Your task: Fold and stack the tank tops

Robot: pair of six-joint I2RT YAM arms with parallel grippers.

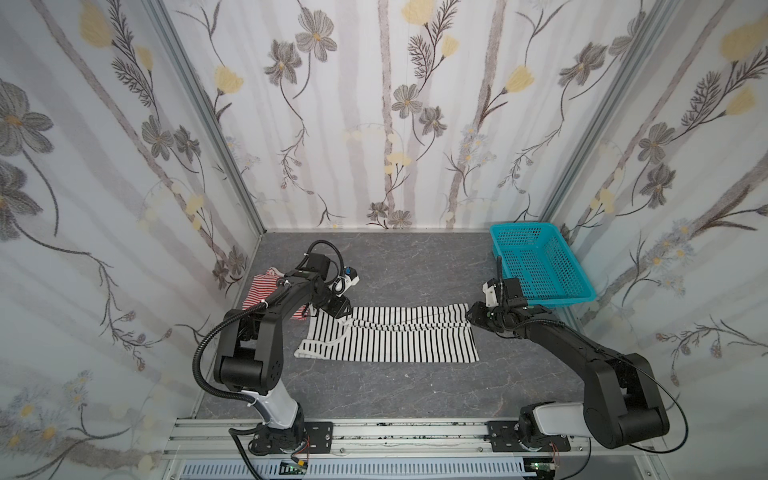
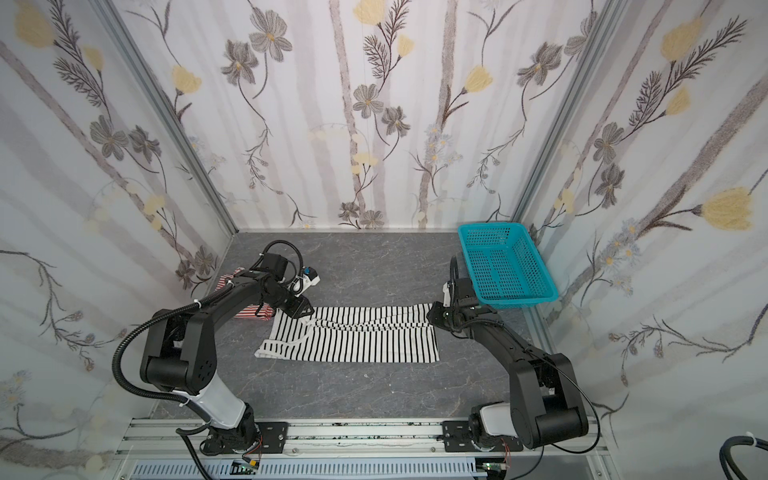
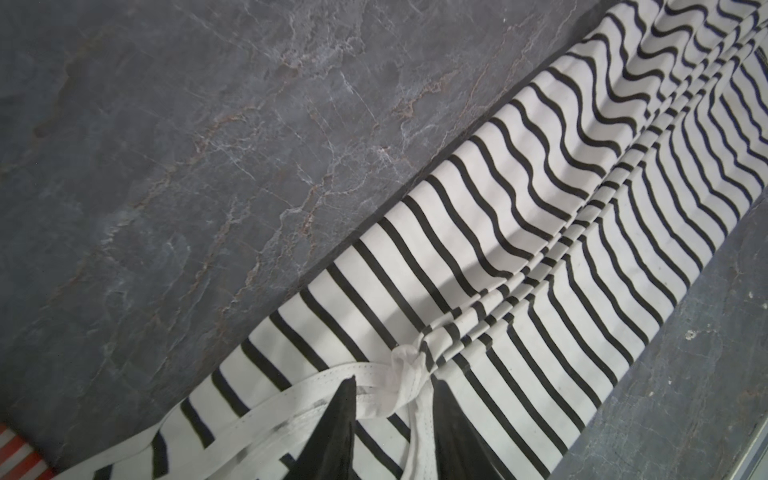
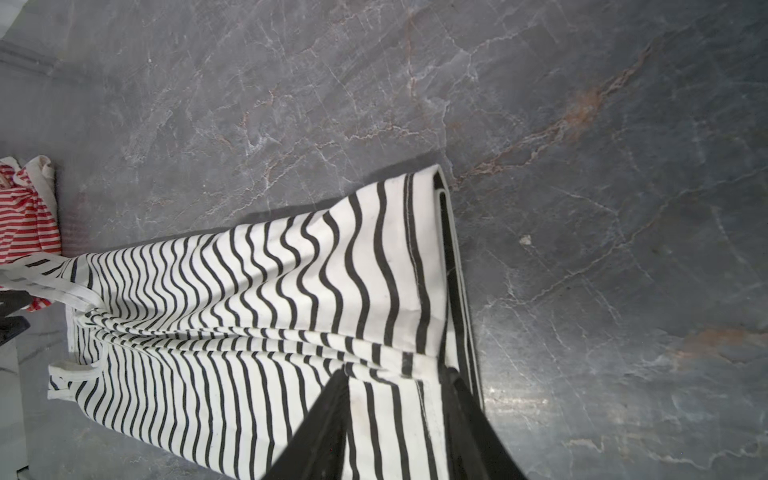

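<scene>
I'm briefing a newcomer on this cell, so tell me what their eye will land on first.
The black-and-white tank top stands out first, folded lengthwise across the middle of the dark table, with the left gripper at its strap end and the right gripper at its hem end, jaws parted over the cloth. Next come the teal basket in the far right corner and the red-and-white tank top, half hidden behind the left arm.
</scene>
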